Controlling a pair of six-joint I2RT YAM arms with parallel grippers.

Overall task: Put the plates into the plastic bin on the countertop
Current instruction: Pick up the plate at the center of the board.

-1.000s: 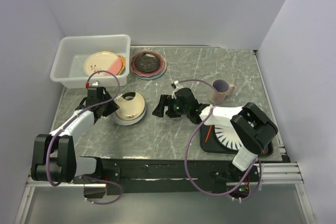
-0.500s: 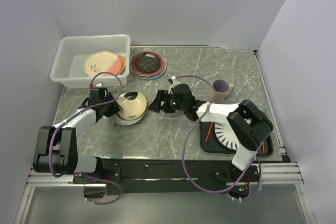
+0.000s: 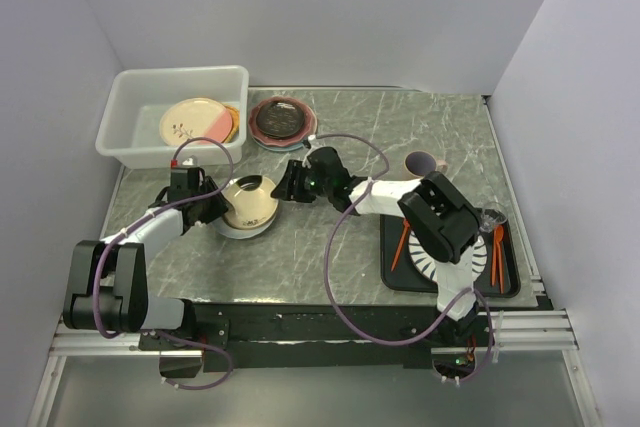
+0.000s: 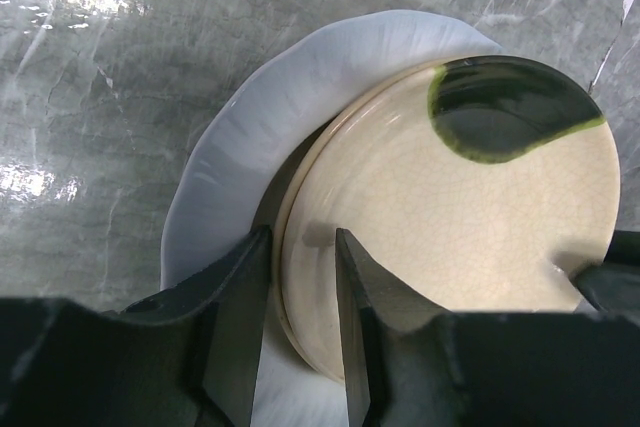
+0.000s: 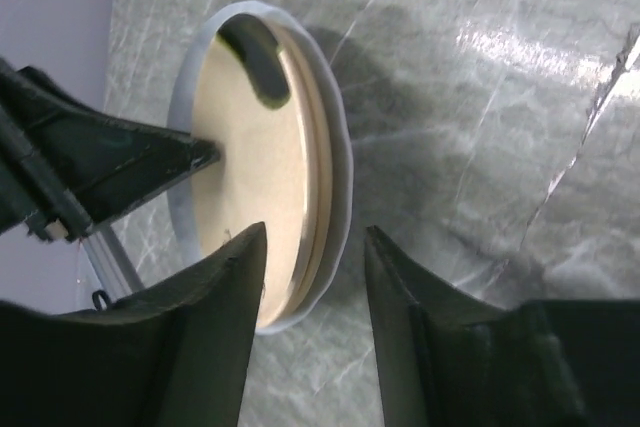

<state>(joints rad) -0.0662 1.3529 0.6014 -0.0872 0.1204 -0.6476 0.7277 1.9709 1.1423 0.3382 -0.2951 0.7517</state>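
Left of desk centre, the tan-gold plate [image 4: 470, 217] sits on the white plate [image 4: 250, 127], both outside the plastic bin [image 3: 185, 71]. Change over the last second: my right arm swings left across the desk [image 3: 400, 127], from mid-desk to the stack's right edge. Right fingers [image 5: 215, 337] are spread with nothing gripped, plate rim just ahead of them. Left fingers [image 4: 235, 327] hold the same spot as half a second ago, part open around the tan-gold plate's near rim, one on top, one outside the lip. That edge looks tipped up off the white plate, I think. Bin already has a pink-and-cream plate [image 3: 195, 120]; dark brown plate [image 3: 281, 119] waits just beside it. My read: two-arm pickup being set up, neither side gripping yet, so no lift toward the bin so far.
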